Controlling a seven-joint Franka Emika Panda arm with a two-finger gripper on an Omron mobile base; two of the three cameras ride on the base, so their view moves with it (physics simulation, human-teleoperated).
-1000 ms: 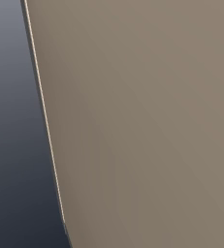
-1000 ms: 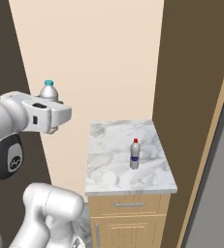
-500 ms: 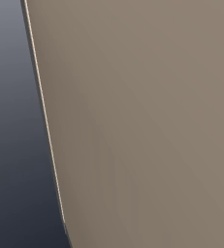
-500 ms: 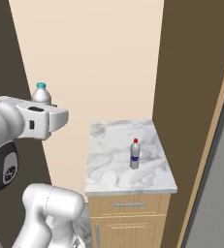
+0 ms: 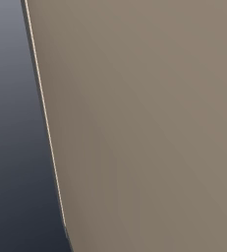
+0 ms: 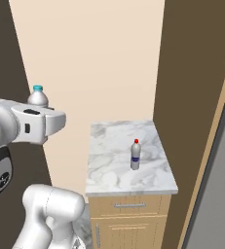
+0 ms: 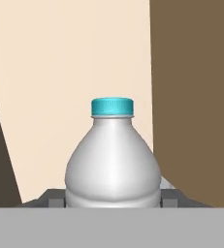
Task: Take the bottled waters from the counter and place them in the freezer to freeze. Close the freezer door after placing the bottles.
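**Teal-cap bottle held in the air, red-cap bottle on the marble**

Left of the counter [image 6: 109,181], up in the air, the arm holds the teal-capped bottle [image 6: 37,96]. Right base view: only its cap and rounded shoulder stick up above the white hand, upright, in front of the cream wall [image 6: 94,63]. Hand view: the same bottle [image 7: 113,164] sits between the two dark finger tips [image 7: 55,198], one at each side of its body, pressed against it below the shoulder. The gripper [image 7: 113,199] is clamped around this bottle; cap level, bottle not tilted.

The second bottle, red cap with blue label [image 6: 135,154], stands upright on the marble counter, toward the right half of the slab, well apart from the arm. Nothing touches it. Light wooden cabinet fronts [image 6: 128,223] sit under the slab, with a drawer handle visible.

A dark brown panel [image 6: 196,73] rises right of the counter; a grey surface [image 6: 221,194] runs down the far right edge.

Left base view: a flat tan-grey surface [image 5: 144,123] very close to the camera, with a dark blue-grey strip [image 5: 12,147] at left; cannot tell what either is.
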